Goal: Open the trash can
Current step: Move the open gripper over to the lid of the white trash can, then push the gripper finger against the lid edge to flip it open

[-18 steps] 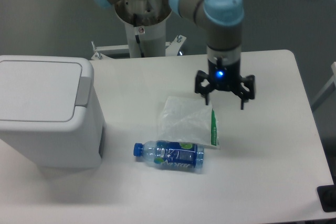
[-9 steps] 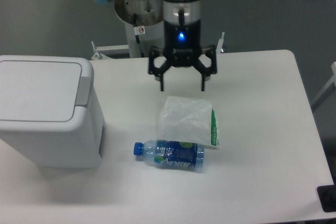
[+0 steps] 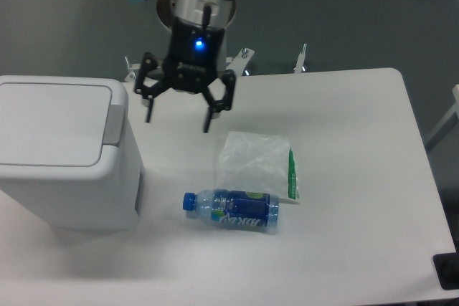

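The trash can (image 3: 61,152) is a large boxy white bin at the left of the table, its flat lid shut and a grey press tab at the lid's right edge. My gripper (image 3: 178,120) hangs open and empty above the table, just right of the bin and apart from it, fingers pointing down, with a blue light lit on its body.
A clear plastic bag (image 3: 257,164) with a green edge lies mid-table. A blue-capped water bottle (image 3: 232,210) lies on its side in front of it. The arm's base (image 3: 190,41) stands behind the table. The white table (image 3: 358,177) extends to the right.
The gripper has swept left across the table, from above the bag's right side to beside the bin. It stays open. Bin, bag and bottle have not moved.
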Available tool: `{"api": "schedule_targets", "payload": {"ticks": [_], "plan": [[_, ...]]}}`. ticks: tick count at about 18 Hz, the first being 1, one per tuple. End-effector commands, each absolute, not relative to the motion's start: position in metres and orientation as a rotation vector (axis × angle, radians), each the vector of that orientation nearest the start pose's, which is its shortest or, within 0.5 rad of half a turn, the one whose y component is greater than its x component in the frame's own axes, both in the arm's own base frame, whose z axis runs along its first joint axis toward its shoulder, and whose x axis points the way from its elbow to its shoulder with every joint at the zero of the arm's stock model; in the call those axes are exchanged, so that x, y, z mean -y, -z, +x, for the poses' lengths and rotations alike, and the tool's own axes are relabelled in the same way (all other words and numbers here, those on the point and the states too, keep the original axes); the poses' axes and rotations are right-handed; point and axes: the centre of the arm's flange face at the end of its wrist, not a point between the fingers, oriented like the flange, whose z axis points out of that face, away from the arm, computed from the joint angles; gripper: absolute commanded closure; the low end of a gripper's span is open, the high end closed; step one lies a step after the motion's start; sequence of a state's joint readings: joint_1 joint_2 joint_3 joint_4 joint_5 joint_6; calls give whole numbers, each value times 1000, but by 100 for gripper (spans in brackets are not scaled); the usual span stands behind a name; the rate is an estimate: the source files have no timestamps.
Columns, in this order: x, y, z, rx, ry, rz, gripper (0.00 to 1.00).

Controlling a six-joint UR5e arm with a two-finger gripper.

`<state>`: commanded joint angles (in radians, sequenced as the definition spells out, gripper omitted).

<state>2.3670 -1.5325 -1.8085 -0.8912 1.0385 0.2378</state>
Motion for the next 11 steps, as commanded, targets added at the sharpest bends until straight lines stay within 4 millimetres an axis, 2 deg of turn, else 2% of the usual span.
{"api": "schedule_targets", "payload": {"ticks": [4, 11], "plan": [[-480, -466, -218, 524, 309, -2425, 0], [-485, -464, -224, 533, 313, -2428, 0]]}}
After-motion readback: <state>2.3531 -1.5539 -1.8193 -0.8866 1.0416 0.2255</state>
